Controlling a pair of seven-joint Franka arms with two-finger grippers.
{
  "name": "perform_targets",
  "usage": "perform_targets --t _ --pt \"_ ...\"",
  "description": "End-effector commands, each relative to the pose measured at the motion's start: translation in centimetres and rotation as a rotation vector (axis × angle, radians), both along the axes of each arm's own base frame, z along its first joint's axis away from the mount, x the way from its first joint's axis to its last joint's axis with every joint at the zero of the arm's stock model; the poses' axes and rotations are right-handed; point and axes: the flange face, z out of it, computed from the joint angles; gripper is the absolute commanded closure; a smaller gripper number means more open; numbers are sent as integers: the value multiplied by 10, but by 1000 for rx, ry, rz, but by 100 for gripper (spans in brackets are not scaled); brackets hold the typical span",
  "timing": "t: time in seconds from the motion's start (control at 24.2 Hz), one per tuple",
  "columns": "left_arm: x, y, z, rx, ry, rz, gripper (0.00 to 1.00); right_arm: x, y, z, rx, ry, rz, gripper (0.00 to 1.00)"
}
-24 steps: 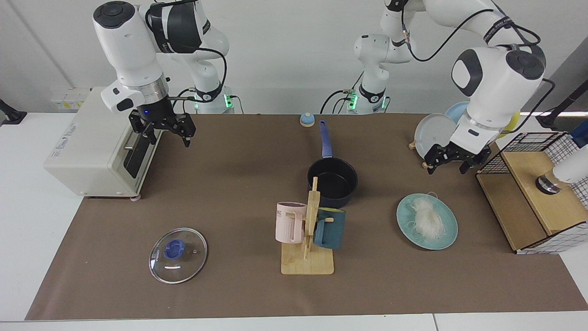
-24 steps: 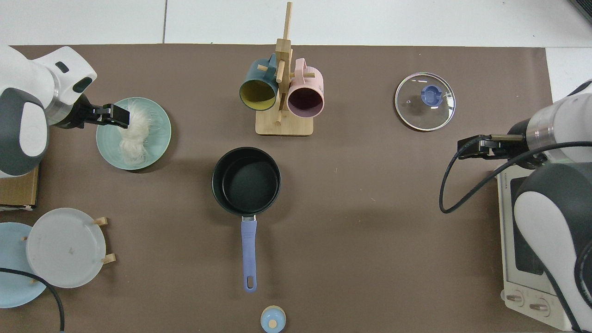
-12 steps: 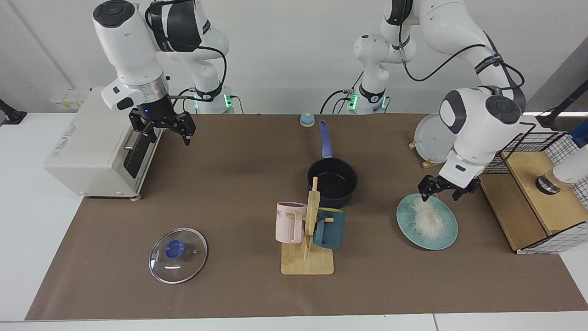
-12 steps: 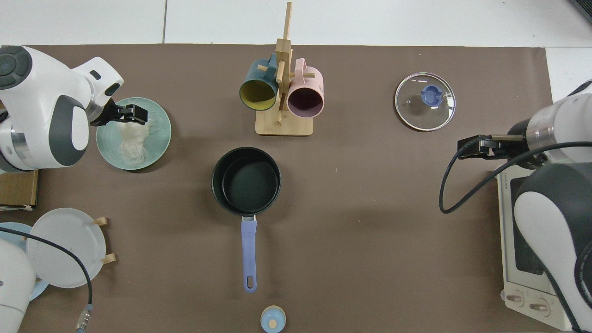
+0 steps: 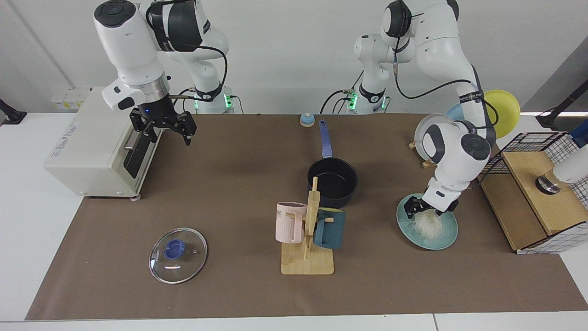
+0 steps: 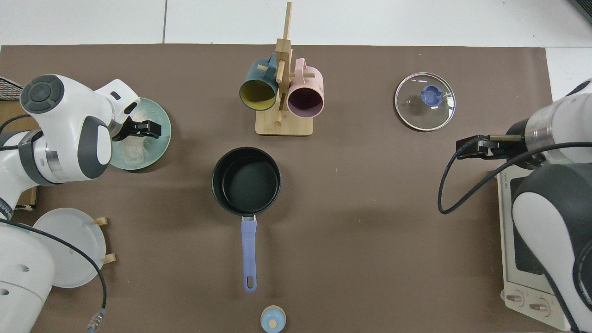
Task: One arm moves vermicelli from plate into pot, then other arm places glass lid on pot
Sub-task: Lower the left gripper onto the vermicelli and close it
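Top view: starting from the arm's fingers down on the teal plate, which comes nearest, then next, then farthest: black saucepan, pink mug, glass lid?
From the left gripper:
1. Black saucepan, mid-table, nearest.
2. Pink mug, on the wooden rack.
3. Clear glass lid, far across the table.

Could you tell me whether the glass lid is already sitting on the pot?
No, the glass lid lies flat on the brown mat, well apart from the pot, which stands uncovered.
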Motion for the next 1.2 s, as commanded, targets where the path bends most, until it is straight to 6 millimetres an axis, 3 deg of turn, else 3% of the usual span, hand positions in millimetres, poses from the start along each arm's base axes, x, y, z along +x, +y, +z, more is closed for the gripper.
perform_targets --t 0.0,0.12,0.21,0.25,0.29,0.41,0.45,0.79,1.03,1.16 --pt "-5 -2 -8 -4 -13 -9 0 -6 0 4 4 1 12 0" --pt "-5 -1 -10 -3 -12 -12 0 -6 0 3 3 1 14 0" --pt "-4 2 -10 -2 -19 -18 5 -6 0 3 0 1 16 0" --pt "-4 3 -10 2 -22 -53 15 -6 1 3 1 1 22 0" --pt "-3 4 -9 5 -29 -107 33 -6 0 3 4 0 27 0" --pt "-3 6 -14 -7 -28 -131 95 -5 1 5 3 -9 44 0" --pt "-3 7 -15 -16 -27 -106 100 -5 1 5 2 -9 45 0" --pt "0 12 -8 -35 -19 -45 100 -4 -1 4 3 -12 40 0" --pt "14 14 34 -38 42 -56 100 -2 -4 3 1 -15 43 0" --pt "20 12 74 -28 37 -75 100 2 -3 6 -9 -18 46 0"
